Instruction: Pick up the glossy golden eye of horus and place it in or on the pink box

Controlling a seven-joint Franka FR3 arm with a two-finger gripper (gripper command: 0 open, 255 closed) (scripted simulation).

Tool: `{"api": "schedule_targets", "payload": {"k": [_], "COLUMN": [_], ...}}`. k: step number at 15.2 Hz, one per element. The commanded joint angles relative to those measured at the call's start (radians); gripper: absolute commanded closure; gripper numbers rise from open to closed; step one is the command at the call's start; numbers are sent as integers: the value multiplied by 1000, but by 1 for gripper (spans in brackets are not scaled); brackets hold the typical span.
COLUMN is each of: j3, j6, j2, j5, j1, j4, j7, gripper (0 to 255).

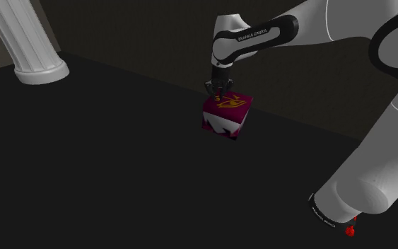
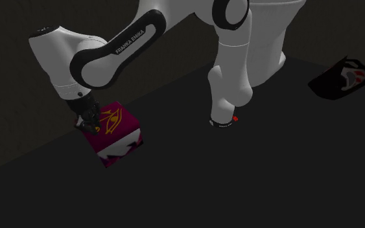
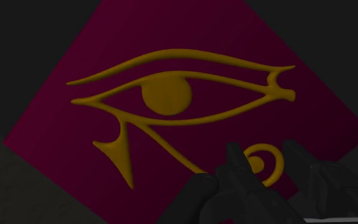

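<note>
The gold eye [image 3: 168, 92] lies flat on the dark pink box [image 3: 190, 25], with the gripper [image 3: 263, 151] jaws open just above the box, astride its curled tail near 1 corner.

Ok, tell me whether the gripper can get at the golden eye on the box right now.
Probably yes. The gripper hangs just above the magenta box, close over the curled tail of the golden eye lying flat on its top, and nothing stands between them.
</note>
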Motion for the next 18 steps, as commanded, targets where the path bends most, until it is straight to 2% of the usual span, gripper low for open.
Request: {"api": "schedule_targets", "payload": {"k": [1,2,7,11,18], "j3": [0,0,0,0,0], "j6": [0,0,0,-122,-122], "j2": [0,0,0,-30,-30], "j5": [0,0,0,1,1], "j1": [0,0,0,0,0], "j4": [0,0,0,92,92], "j7": [0,0,0,-1,-1], "gripper": [255,0,0,0,0]}}
